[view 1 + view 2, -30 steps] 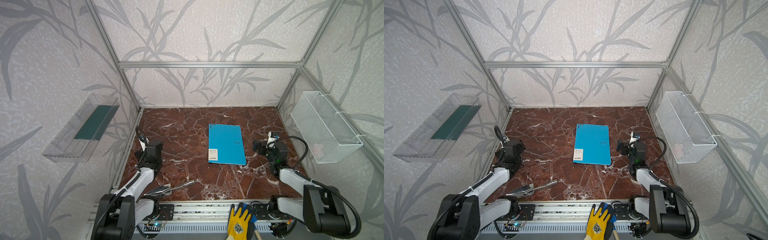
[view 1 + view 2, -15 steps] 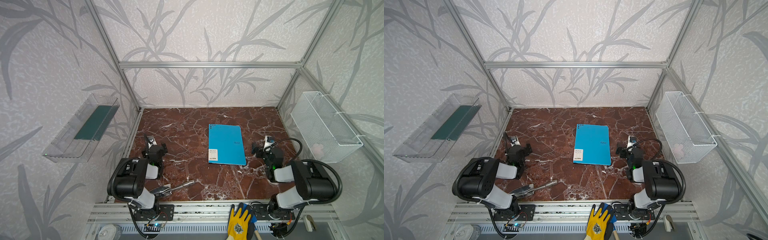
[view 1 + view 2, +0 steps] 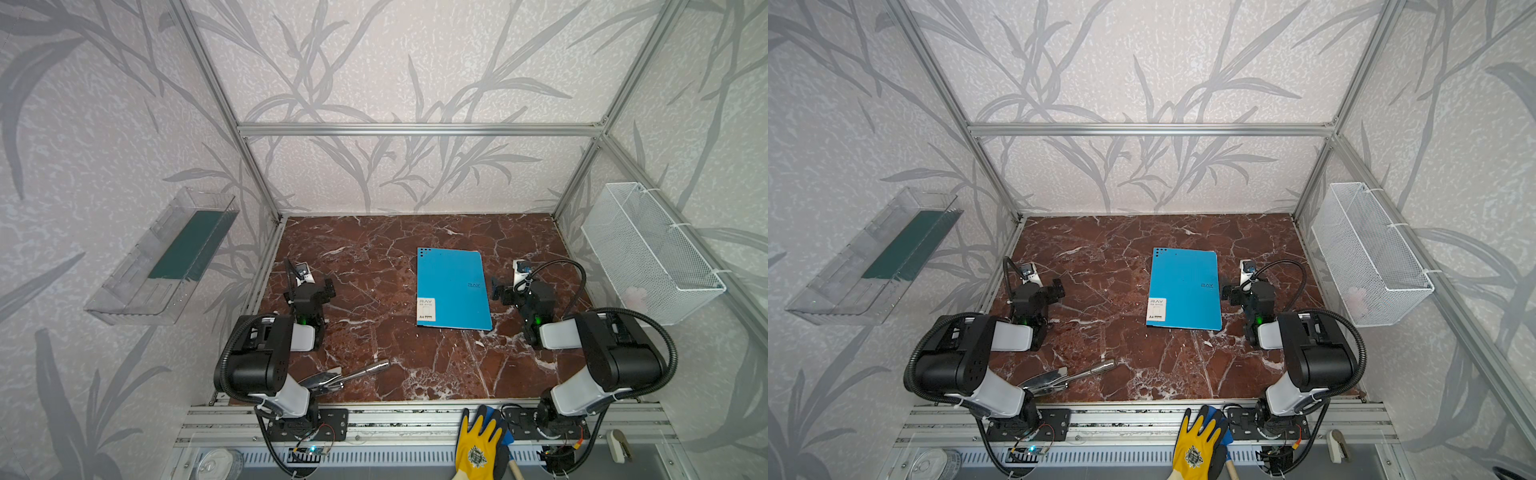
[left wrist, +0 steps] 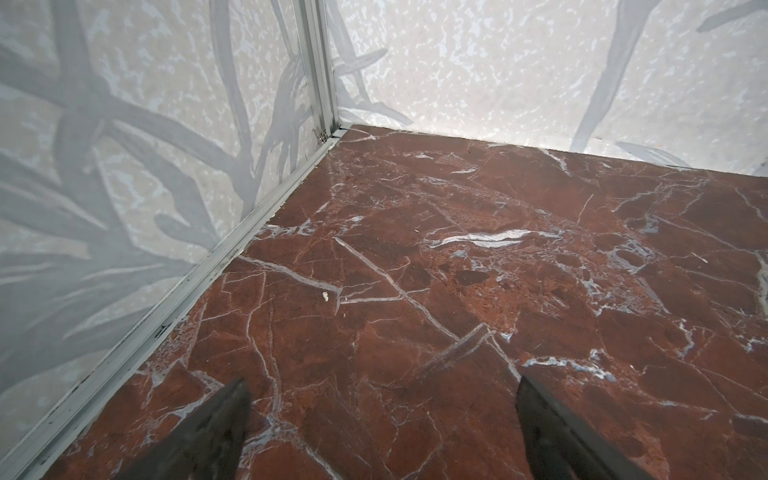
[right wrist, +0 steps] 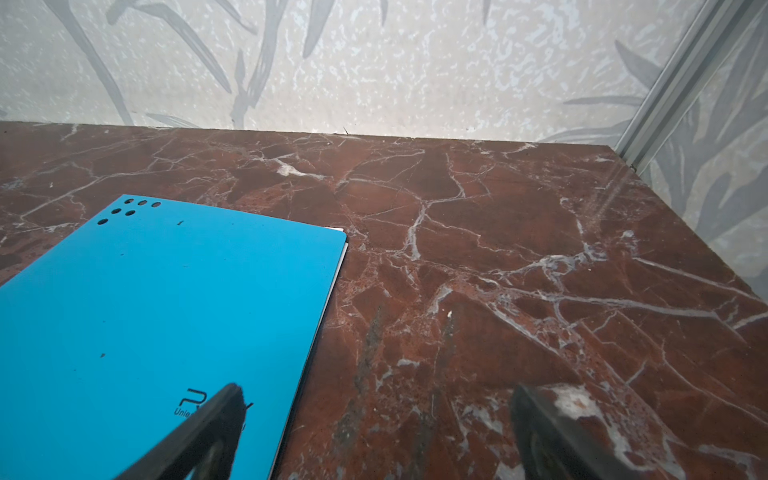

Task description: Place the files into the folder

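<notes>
Blue folder beside right end effector

Robot laboratory test cell. Evidence: a silver aluminium profile frame encloses grey leaf-print wall panels and a red-brown marble-pattern tabletop. The black-and-white left arm and right arm are bolted to a slotted aluminium front rail.

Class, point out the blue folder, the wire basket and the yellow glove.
blue folder [image 3: 453, 291]: a top view, cover's middle.
wire basket [image 3: 631, 245]: a top view, mesh wall.
yellow glove [image 3: 476, 451]: a top view, its palm.
</notes>
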`<state>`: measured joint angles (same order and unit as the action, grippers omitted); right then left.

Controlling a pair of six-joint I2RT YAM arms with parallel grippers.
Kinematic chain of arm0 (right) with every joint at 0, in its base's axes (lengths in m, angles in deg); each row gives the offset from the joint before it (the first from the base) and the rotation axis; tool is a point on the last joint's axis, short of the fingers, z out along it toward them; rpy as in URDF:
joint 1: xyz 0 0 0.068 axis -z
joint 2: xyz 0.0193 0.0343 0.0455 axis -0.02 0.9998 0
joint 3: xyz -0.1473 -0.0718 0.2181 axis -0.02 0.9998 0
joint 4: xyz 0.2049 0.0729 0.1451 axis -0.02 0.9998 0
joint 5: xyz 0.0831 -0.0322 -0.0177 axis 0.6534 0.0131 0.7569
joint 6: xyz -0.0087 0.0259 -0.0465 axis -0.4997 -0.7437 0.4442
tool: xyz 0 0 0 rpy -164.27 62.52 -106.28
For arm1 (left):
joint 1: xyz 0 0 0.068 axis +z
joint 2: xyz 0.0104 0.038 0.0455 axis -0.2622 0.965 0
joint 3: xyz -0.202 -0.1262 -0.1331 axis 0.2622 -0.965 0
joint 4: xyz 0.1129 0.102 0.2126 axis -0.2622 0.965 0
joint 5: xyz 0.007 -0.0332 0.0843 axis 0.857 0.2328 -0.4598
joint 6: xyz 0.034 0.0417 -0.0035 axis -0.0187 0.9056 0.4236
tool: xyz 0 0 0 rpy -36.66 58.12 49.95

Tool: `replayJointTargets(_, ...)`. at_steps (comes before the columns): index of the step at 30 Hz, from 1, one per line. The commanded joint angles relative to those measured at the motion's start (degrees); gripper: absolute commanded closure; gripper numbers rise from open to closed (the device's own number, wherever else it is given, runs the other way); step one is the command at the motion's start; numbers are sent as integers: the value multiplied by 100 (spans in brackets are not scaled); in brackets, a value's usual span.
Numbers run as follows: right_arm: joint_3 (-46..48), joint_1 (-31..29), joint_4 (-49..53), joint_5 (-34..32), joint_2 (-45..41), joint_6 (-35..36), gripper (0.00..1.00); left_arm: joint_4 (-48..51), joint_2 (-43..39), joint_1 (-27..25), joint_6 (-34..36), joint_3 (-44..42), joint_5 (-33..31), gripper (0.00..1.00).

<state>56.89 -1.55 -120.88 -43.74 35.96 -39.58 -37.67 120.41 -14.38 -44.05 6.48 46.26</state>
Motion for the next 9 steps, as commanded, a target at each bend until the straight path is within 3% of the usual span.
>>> replayJointTargets(1,-7,6,10,-81,-71,87,1,-66,-29,13,123,19,56,1)
replayJointTargets(9,-59,4,122,120,-76,168,1,62,-30,21,238,76,380,1)
